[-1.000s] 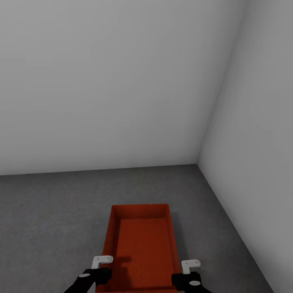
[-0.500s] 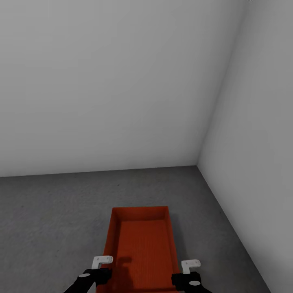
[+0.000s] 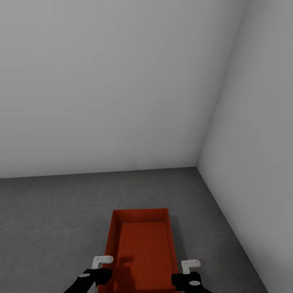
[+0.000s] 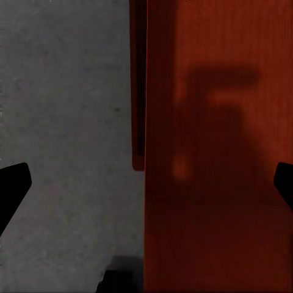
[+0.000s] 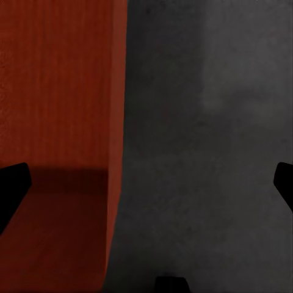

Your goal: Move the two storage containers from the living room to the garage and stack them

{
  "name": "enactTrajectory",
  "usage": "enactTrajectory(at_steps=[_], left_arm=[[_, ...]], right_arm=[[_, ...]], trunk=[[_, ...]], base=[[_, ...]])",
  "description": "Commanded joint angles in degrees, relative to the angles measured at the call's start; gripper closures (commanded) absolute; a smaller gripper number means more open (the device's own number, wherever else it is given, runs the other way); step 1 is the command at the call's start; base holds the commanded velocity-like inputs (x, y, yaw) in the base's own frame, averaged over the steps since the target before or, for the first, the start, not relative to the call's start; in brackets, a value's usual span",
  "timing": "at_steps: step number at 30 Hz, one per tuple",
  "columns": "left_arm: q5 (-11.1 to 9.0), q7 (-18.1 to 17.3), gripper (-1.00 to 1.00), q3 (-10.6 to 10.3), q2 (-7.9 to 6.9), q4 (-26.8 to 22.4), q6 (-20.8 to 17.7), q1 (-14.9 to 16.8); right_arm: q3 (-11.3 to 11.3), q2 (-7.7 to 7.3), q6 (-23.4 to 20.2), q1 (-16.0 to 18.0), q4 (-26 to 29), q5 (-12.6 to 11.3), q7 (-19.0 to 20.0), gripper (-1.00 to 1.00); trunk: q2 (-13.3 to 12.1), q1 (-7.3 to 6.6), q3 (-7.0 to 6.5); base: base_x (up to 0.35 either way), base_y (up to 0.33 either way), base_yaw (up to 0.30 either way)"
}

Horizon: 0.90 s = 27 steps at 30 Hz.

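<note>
One orange-red storage container lies open side up on top of a second one on the dark grey concrete floor of the garage, lengthwise away from me, near the right-hand corner. My left gripper hangs over its near left wall and my right gripper over its near right wall. In the left wrist view the left gripper is open, its fingers wide apart either side of the container wall. Seen from the right wrist, the right gripper is open too, straddling the other wall. Neither pinches the wall.
Plain pale grey walls meet in a corner just beyond and to the right of the container. The right wall runs close along the container's side. Bare concrete stretches to the left.
The whole picture has shifted down slightly, so the camera moved. The container sits a little lower in the view. Both grippers keep their places and stay open.
</note>
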State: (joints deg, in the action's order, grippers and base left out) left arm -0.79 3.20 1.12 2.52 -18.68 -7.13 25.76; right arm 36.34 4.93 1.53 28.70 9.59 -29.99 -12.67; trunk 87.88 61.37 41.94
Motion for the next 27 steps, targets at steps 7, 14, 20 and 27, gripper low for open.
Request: enactTrajectory(at_steps=[7, 14, 20, 27], left_arm=[[-0.09, 0.15, -1.00, 0.11, 0.03, -0.13, -0.34, 0.00], [-0.09, 0.19, -1.00, 0.11, 0.03, -0.13, -0.34, 0.00], [-0.09, 0.22, -1.00, 0.11, 0.03, -0.13, -0.34, 0.00], [-0.09, 0.23, -1.00, 0.11, 0.03, -0.13, -0.34, 0.00]], right_arm=[[0.49, 0.00, 0.19, 0.02, -0.01, -0.52, -0.25, -1.00], [0.49, 0.00, 0.21, 0.03, -0.02, -0.51, -0.25, -1.00], [0.49, 0.00, 0.23, 0.02, -0.02, -0.51, -0.27, -1.00], [0.49, 0.00, 0.23, 0.03, -0.01, -0.51, -0.33, -1.00]], trunk=[[-2.80, -1.55, -1.22], [-5.61, -3.09, -2.47], [-8.01, -4.40, -3.55], [-10.82, -5.94, -4.81]], base=[[0.000, 0.000, 0.000], [0.000, 0.000, 0.000], [0.000, 0.000, 0.000], [0.000, 0.000, 0.000]])
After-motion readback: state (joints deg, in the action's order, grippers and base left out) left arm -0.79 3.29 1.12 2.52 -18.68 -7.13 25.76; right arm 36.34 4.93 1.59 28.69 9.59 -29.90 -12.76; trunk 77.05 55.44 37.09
